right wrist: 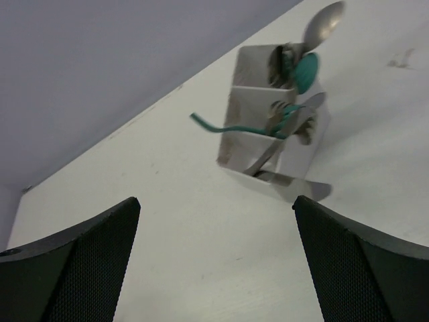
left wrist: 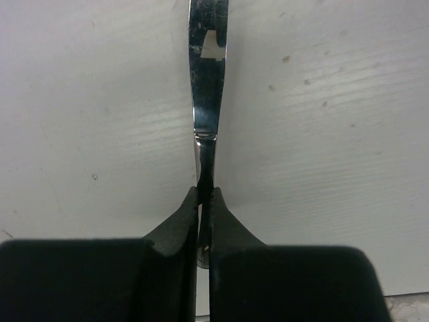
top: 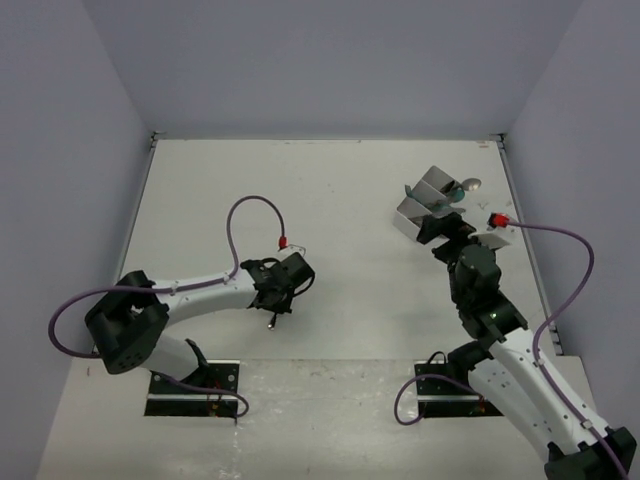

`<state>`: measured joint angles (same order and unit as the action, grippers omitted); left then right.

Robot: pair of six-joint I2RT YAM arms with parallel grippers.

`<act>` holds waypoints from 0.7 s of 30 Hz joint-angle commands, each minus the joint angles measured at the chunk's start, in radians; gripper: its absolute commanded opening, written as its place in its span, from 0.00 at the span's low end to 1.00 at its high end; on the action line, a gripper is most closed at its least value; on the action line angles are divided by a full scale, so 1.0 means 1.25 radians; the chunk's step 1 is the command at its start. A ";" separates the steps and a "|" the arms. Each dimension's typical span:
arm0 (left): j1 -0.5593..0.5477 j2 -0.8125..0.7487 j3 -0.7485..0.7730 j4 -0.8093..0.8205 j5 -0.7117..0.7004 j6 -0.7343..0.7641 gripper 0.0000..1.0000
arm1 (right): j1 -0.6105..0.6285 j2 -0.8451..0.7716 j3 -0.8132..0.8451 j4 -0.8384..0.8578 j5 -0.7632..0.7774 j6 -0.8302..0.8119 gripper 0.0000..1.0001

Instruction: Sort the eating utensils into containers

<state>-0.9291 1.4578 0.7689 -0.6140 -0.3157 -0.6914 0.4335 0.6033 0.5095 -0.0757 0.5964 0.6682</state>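
Picking up a silver utensil (left wrist: 206,100), left gripper (left wrist: 204,194) clamped tight on it mid-left of tabletop (top: 350,200), right gripper (right wrist: 213,208) gaping, empty near the container (right wrist: 268,154); next likely needs lifting and carrying across.

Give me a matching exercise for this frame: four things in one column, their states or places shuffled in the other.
Things:
1. left gripper
2. right gripper
3. teal spoon
4. white divided box

States or places:
A. open, holding nothing
B. on the right side of the table
C. shut on a silver utensil
D. bowl sticking out of the box's end compartment

Pairs: 1-C, 2-A, 3-D, 4-B.
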 commanded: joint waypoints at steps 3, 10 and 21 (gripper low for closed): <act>-0.004 -0.112 0.075 0.147 -0.040 0.114 0.00 | 0.003 0.070 -0.048 0.165 -0.451 -0.049 0.99; -0.004 -0.119 0.113 0.296 -0.013 0.201 0.00 | 0.021 0.235 -0.025 0.307 -0.684 -0.039 0.99; -0.005 -0.111 0.149 0.447 0.061 0.234 0.00 | 0.052 0.418 0.076 0.399 -0.840 -0.019 0.99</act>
<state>-0.9310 1.3231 0.8978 -0.1726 -0.2623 -0.4400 0.4847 1.1019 0.5491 0.3283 -0.3767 0.6315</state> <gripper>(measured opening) 0.022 0.990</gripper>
